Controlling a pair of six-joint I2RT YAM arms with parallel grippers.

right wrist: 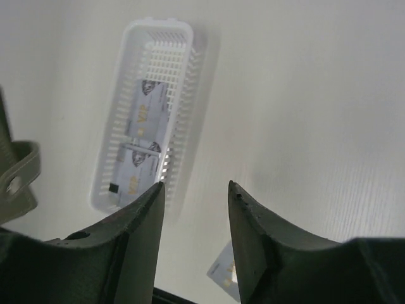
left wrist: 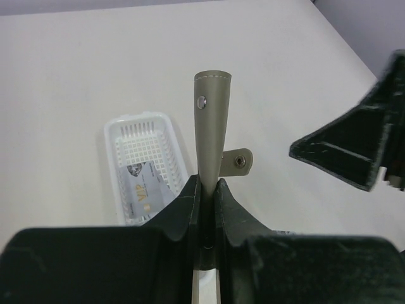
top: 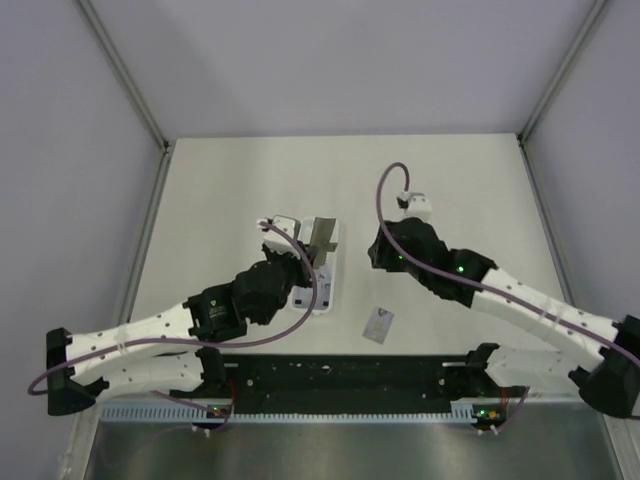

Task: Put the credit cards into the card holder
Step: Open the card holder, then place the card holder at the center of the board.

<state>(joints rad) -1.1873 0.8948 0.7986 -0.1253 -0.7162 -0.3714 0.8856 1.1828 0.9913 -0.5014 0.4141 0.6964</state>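
- leaving one credit card (top: 380, 325) flat on worktop (top: 200, 200), nearest.
- clenching left fingers (left wrist: 188, 212) on upright card holder (left wrist: 211, 114); may twist loose from thin pinch.
- holding right fingers (right wrist: 142, 218) spread, empty; could skid off slick credit cards (right wrist: 142, 123) in tray (right wrist: 158, 25).

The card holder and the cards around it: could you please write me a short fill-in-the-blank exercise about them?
1. The left gripper is shut on the ____.
2. The right gripper is open and holds ____.
3. The white tray holds credit cards printed with the letters ____.
4. One loose card lies outside the tray, flat on the ____.
Missing words: card holder; nothing; VIP; table.
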